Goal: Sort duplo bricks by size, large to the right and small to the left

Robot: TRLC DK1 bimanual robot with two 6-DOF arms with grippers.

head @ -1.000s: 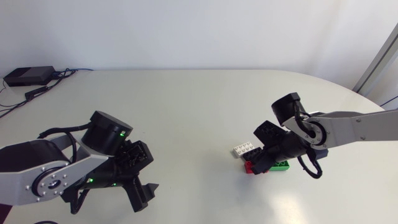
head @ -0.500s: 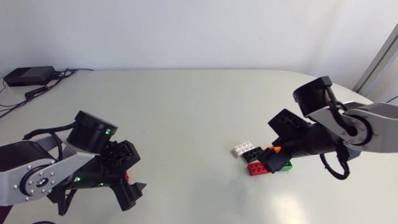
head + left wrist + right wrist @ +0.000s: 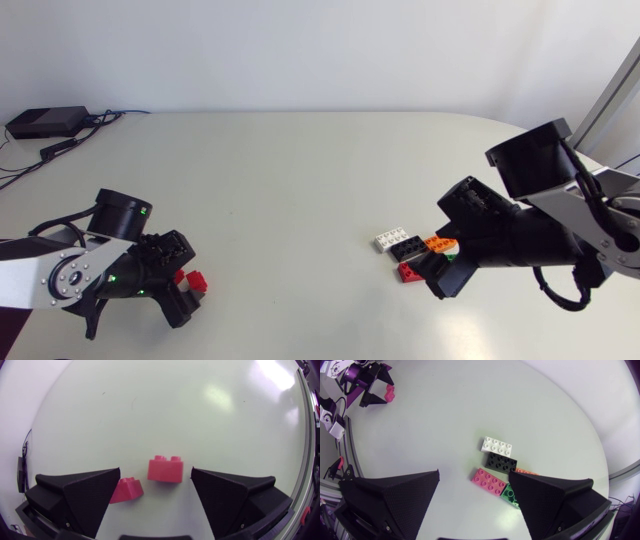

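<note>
Two small red bricks lie at the left: one (image 3: 165, 469) sits between the fingers of my open left gripper (image 3: 155, 472), untouched, the other (image 3: 126, 490) by one finger. In the head view they show as a red patch (image 3: 195, 281) beside that gripper (image 3: 185, 298). At the right lies a cluster of large bricks: white (image 3: 497, 446), black (image 3: 501, 462), orange (image 3: 522, 471), red (image 3: 489, 481) and green (image 3: 512, 496). My right gripper (image 3: 474, 474) hangs open above and just short of the cluster, holding nothing. In the head view it (image 3: 440, 272) covers most of the green brick, beside the red brick (image 3: 408, 271).
A black box (image 3: 45, 122) with cables sits at the table's far left corner. Bare tabletop (image 3: 300, 220) stretches between the two groups of bricks. The table's rounded edge runs well behind the large bricks on the right.
My right gripper has opened and pulled back to the right off the cluster; an orange brick now lies beside the black one. My left arm drew back leftward, uncovering the small red bricks.
</note>
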